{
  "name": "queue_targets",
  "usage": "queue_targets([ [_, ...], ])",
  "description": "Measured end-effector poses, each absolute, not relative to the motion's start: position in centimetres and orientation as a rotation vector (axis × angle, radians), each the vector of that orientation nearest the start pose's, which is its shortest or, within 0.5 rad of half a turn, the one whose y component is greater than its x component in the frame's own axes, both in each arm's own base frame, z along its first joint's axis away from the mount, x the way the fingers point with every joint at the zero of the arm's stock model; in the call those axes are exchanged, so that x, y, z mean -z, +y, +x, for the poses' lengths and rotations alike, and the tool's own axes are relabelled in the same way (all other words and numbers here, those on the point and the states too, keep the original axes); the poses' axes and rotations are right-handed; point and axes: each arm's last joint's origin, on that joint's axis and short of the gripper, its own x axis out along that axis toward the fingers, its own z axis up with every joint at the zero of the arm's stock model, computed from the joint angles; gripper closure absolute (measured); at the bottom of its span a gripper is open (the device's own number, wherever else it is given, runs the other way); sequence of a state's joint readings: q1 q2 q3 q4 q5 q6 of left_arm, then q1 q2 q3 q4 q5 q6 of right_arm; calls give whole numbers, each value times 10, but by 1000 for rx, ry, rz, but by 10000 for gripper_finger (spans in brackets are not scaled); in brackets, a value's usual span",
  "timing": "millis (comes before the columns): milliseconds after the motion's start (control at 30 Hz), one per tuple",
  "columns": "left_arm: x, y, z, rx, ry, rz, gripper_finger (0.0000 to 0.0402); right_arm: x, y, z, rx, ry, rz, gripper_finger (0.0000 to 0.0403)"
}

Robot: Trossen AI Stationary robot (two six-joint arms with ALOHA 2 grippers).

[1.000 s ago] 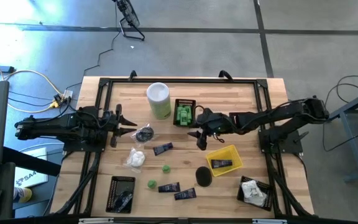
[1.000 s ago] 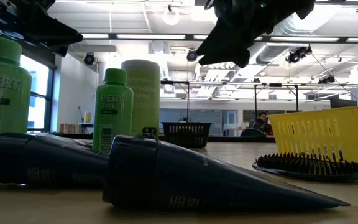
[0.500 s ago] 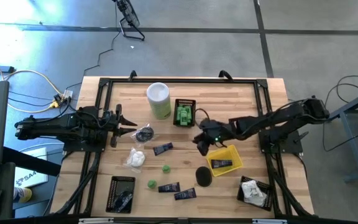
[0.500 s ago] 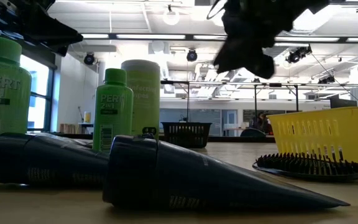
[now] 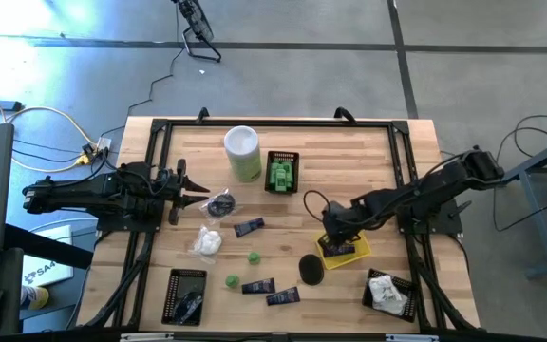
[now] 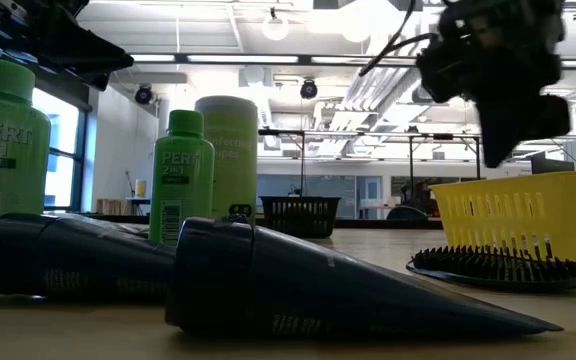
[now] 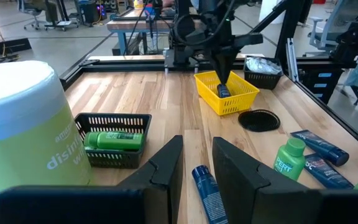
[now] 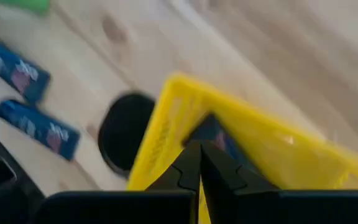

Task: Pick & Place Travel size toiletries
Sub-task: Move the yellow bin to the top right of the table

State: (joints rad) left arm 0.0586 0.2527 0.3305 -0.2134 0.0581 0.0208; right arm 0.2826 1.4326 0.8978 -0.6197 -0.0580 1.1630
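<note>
The travel size toiletries lie across the table: navy tubes [image 5: 249, 227] [image 5: 257, 285] [image 5: 282, 296], small green bottles [image 5: 253, 256] [image 5: 231, 279], a white packet [image 5: 207, 243] and dark round pieces [image 5: 311, 268] [image 5: 220, 203]. One more navy tube [image 8: 213, 134] lies inside the yellow basket [image 5: 348, 239]. My right gripper [image 8: 199, 163] hangs shut just above that basket, pointing down at the tube, with nothing between its fingers. At the table's left edge my left gripper [image 7: 197, 149] waits open, holding nothing, pointing across the table.
A tall white-and-green canister [image 5: 242, 152] stands at the far middle beside a black basket [image 5: 281, 173] holding green bottles. Another black basket [image 5: 185, 296] sits near left. A third [image 5: 387, 290], near right, holds white packets. Bare wood shows at the far right.
My right gripper has moved from beside the black basket with green bottles toward the table's near edge and right. It now stands over the yellow basket, pointing down, and its fingers have shut. None of the things has moved.
</note>
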Motion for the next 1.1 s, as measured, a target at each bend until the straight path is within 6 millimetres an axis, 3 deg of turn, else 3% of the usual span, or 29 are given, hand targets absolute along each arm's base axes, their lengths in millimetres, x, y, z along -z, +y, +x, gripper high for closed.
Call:
queue_targets([
  [300, -235, 4, 100, 1, 135, 13, 318, -199, 86, 239, 559, 1204, 895, 400],
  [600, -235, 4, 100, 2, 136, 13, 318, -167, 92, 250, 626, 1324, 862, 400],
  [767, -235, 4, 100, 2, 136, 13, 318, -155, 94, 259, 605, 1293, 814, 401],
  [1100, -235, 4, 100, 2, 136, 13, 318, -154, 85, 261, 711, 1188, 732, 401],
])
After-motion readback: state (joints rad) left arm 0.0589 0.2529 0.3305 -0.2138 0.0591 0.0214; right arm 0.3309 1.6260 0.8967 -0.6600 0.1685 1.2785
